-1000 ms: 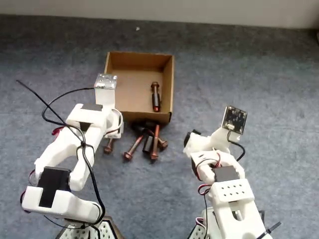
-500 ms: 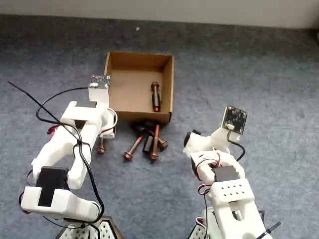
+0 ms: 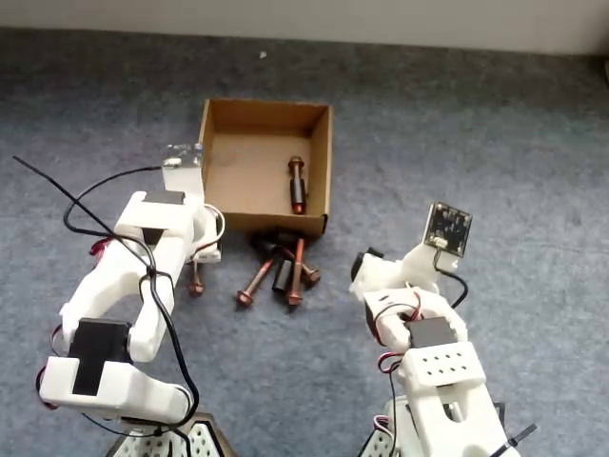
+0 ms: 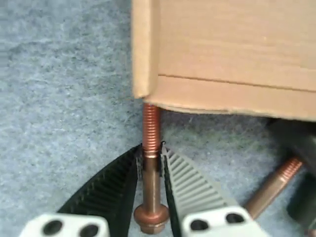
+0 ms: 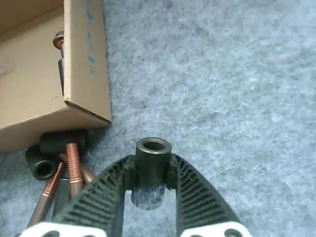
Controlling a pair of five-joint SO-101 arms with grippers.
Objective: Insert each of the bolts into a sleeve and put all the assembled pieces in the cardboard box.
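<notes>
My left gripper [image 4: 150, 148] is shut on the shank of a copper bolt [image 4: 151, 173]; the bolt's threaded tip points at the near left corner of the cardboard box [image 4: 222, 49]. In the high view this bolt [image 3: 195, 283] lies just off the box [image 3: 217, 143]. My right gripper [image 5: 152, 168] is shut on an upright black sleeve [image 5: 153, 160], right of the box [image 5: 84, 59]. One assembled piece [image 3: 297, 186] lies inside the box. Loose bolts [image 3: 259, 278] and sleeves [image 3: 282, 276] sit piled in front of it.
Grey carpet covers the table. The pile of bolts [image 5: 73, 165] and sleeves [image 5: 43, 168] lies between the two arms, against the box's front wall. Open carpet stretches to the right of the right arm [image 3: 428, 352] and left of the left arm [image 3: 124, 295].
The left arm has swung a little to the left, and its gripper has shut on the bolt near the box's left corner. The right arm has not moved.
</notes>
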